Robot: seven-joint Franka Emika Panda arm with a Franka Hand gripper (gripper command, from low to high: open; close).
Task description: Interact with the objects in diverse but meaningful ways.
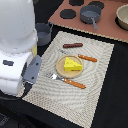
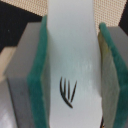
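Observation:
In the wrist view my gripper [image 2: 73, 85] is shut on a flat white piece [image 2: 72, 45] with black fin-like lines, the fish-like piece. Its green pads [image 2: 39, 85] press both sides. In the exterior view my white arm [image 1: 17, 45] fills that view's left and a grey finger shows beside it. The yellow cheese wedge [image 1: 73, 64] lies on the round tan plate [image 1: 62, 69] in the middle of the woven mat [image 1: 100, 75]. The brown sausage [image 1: 73, 45] lies on the mat beyond the plate. A grey pot [image 1: 44, 32] stands off the mat, partly behind my arm. The red tomato is out of view.
An orange-handled knife [image 1: 87, 58] and fork [image 1: 70, 81] lie on either side of the plate. A brown toy stove [image 1: 107, 27] at the back carries a dark pan [image 1: 90, 15] and black burners. A tan bowl [image 1: 123, 16] sits at the back right.

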